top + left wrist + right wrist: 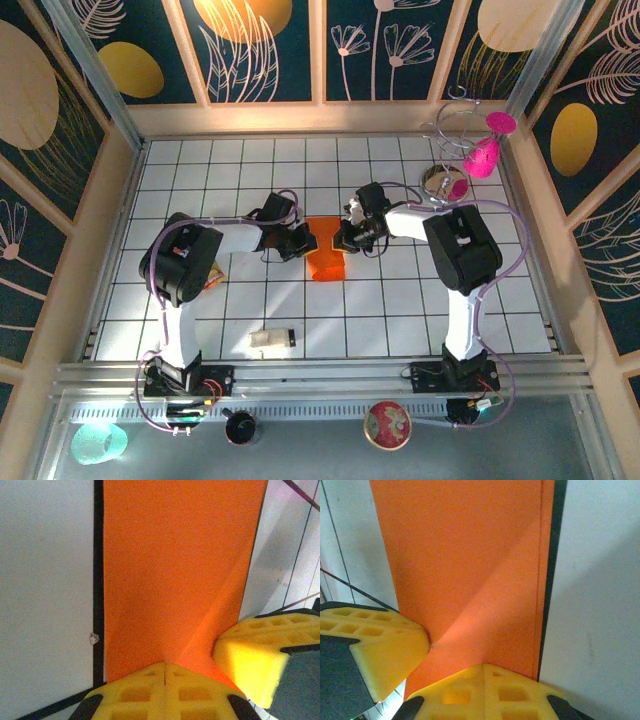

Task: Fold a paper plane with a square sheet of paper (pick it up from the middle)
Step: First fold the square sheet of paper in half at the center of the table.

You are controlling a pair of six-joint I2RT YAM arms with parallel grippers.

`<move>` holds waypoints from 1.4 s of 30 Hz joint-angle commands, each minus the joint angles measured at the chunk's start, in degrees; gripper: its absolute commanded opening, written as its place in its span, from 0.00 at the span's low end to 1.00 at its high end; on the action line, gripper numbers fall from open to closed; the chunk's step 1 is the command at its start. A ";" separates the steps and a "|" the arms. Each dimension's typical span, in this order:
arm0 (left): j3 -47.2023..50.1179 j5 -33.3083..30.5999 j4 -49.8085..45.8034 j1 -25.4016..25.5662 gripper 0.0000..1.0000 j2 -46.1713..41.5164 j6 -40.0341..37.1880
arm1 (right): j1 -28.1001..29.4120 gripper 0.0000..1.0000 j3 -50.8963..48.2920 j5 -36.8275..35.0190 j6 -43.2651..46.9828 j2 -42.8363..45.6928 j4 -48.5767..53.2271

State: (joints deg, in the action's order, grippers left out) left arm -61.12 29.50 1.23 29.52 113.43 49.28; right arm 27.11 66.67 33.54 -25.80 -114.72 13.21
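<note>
Our thin bright orange square sheet of paper [326,258], folded narrower, lies in the middle of the white tiled counter [400,310]. From above we see the left gripper [304,243] and right gripper [342,239] flanking its far part. The wrist views add a diagonal crease [215,625] and both grippers' jaws pressed together, tips on the paper.

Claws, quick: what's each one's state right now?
Left claw: closed, tips on the orange paper; grip cannot be told.
Right claw: closed, tips on the same paper; grip cannot be told.
</note>
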 commanded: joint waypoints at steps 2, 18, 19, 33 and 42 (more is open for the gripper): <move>-0.71 -2.33 -3.90 -0.12 0.01 2.29 -1.46 | -0.05 0.02 1.72 -8.01 -0.27 -1.11 7.78; -0.43 -4.06 -6.16 0.08 0.01 3.20 -3.05 | -0.37 0.09 5.31 -2.82 -3.47 4.07 1.26; -0.40 -4.11 -6.03 0.06 0.01 3.20 -3.04 | -0.39 0.09 5.35 -2.49 -3.47 3.61 1.06; -1.57 -3.35 -6.10 0.06 0.01 2.29 -3.33 | -0.37 0.03 2.67 -1.81 -1.88 -1.45 1.64; -1.78 0.25 -4.46 0.79 0.05 -3.87 -2.97 | -0.54 0.00 -0.16 -7.20 -1.46 -4.04 3.67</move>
State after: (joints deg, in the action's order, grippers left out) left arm -62.78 28.93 -1.93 29.71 113.03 46.59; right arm 26.81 69.25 31.51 -28.38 -115.57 14.02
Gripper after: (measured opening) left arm 0.048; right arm 0.049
